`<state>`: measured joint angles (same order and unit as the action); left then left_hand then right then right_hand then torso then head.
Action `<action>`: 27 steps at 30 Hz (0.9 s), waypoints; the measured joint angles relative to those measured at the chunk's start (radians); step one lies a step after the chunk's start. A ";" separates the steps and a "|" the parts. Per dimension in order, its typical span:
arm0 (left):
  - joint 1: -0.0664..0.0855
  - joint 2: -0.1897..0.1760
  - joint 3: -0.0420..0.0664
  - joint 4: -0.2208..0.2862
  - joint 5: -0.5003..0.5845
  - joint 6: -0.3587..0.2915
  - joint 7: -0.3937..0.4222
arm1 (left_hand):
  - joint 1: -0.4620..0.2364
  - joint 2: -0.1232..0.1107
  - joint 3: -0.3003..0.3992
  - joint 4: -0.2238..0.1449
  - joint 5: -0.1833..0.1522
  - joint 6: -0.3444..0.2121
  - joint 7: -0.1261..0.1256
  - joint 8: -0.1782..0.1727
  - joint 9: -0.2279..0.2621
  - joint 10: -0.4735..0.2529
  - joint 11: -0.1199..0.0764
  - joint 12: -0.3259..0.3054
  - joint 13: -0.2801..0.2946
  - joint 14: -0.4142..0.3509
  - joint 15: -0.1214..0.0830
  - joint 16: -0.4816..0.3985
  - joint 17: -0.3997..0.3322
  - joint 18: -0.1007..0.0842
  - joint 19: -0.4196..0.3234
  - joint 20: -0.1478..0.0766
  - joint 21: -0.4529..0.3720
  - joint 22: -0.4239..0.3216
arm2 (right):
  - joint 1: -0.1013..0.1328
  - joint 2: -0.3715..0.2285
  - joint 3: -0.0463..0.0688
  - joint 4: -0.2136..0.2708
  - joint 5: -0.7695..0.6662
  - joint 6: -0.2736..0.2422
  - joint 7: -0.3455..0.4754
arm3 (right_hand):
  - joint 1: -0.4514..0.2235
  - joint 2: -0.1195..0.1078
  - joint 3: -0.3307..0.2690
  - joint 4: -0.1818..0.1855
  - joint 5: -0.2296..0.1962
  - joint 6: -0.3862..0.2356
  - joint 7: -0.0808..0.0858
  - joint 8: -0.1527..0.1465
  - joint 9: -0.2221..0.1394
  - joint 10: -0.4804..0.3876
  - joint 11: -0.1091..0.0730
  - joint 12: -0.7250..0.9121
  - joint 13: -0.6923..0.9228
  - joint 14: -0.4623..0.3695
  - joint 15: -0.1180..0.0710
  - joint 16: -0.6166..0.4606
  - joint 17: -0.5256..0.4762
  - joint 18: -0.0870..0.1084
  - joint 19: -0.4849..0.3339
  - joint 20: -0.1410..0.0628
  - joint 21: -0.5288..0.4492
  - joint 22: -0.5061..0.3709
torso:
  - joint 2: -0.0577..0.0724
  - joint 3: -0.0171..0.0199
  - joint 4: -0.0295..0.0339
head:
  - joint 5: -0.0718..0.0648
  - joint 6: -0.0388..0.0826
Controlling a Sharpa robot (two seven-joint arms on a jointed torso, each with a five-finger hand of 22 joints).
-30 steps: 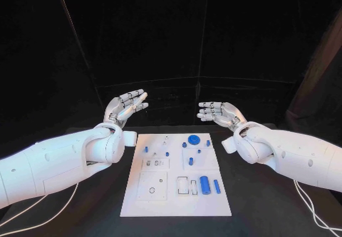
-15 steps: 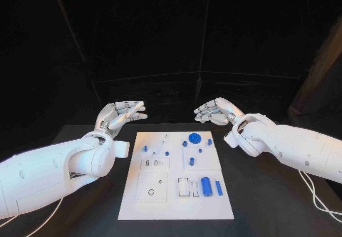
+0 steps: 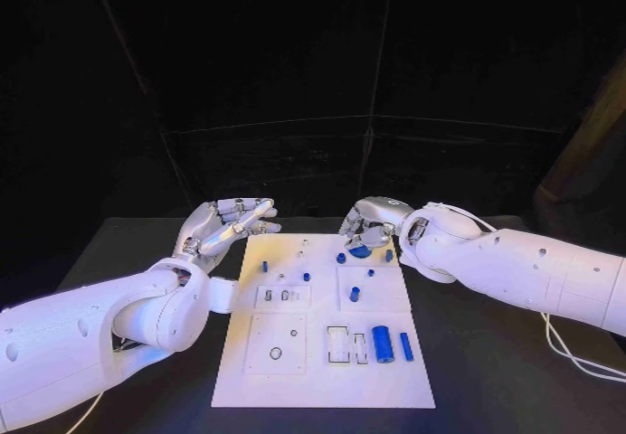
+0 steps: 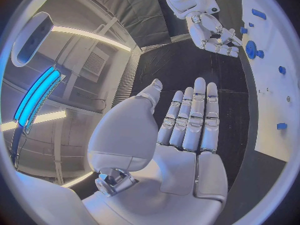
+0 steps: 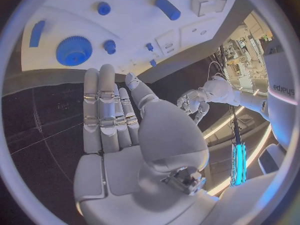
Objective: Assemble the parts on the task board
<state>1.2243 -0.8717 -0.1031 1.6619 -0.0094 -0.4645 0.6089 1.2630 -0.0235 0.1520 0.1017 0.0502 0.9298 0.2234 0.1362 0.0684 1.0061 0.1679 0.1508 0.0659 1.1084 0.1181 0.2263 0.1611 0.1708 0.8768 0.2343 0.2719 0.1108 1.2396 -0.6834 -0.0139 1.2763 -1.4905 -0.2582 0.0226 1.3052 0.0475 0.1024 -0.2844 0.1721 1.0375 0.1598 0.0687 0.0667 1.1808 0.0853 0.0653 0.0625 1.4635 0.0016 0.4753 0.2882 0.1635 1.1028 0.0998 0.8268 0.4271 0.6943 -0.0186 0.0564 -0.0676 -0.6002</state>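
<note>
**Both robot hands poised at the far edge of the task board**

The left robot hand (image 3: 232, 221) hangs off the board's far left corner, fingers straight and side by side, palm bare, holding nothing. The right robot hand (image 3: 371, 222) hovers over the far edge, fingers curled down, nothing in them, right above the blue gear (image 5: 74, 50). The white task board (image 3: 248, 372) lies mid-desk (image 3: 496, 380). On it, small blue pegs (image 3: 354, 293) dot the far half, while a blue cylinder (image 3: 383, 344) and a slim blue bar (image 3: 406, 346) lie side by side near the right edge.
</note>
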 measured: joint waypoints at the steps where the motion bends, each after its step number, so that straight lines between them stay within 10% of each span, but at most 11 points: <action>1: 0.000 -0.001 0.000 0.002 0.000 0.001 -0.001 | 0.000 0.000 -0.001 -0.001 0.000 0.001 0.001 0.000 0.000 0.000 0.000 0.000 0.000 0.000 0.000 0.000 0.000 0.000 0.000 0.000 0.000 0.000 | 0.001 0.002 0.000 0.000 -0.019 0.009 -0.009 | -0.003 -0.003 0.000 0.000 0.000 0.000 0.000 0.000 0.000 0.000 0.000 0.000 0.000 0.000 0.000 0.015 0.010 0.000 -0.003 -0.003 0.010 0.007 | 0.003 -0.0002 0.0008 | -0.001 0.001; 27: 0.001 -0.014 0.000 0.021 -0.004 0.016 -0.032 | 0.000 0.008 -0.004 -0.010 0.000 0.001 0.001 -0.016 -0.002 0.000 0.000 -0.025 -0.001 0.009 0.002 -0.010 0.006 0.000 0.010 0.004 -0.005 -0.007 | 0.006 0.036 0.000 -0.001 -0.198 0.112 -0.080 | -0.027 -0.015 0.073 0.007 0.000 -0.007 -0.006 0.000 0.000 -0.040 0.008 0.000 0.000 0.000 0.000 0.315 0.235 -0.017 0.074 0.008 0.349 0.403 | 0.054 -0.0019 0.0088 | -0.008 0.018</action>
<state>1.2252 -0.8854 -0.1028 1.6831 -0.0138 -0.4482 0.5771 1.2635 -0.0151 0.1480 0.0921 0.0502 0.9312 0.2249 0.1200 0.0664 1.0060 0.1679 0.1261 0.0653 1.1174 0.1198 0.2158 0.1671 0.1705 0.8872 0.2383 0.2673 0.1037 1.2451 -0.6477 -0.0135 1.2750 -1.6882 -0.1466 -0.0578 1.2781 0.0324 0.1749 -0.2769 0.1721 1.0309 0.1533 0.0688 0.0667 1.1412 0.0929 0.0653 0.0623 1.4634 0.0016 0.7904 0.5229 0.1470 1.1765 0.1079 1.1762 0.8305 0.7488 -0.0205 0.0652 -0.0754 -0.5822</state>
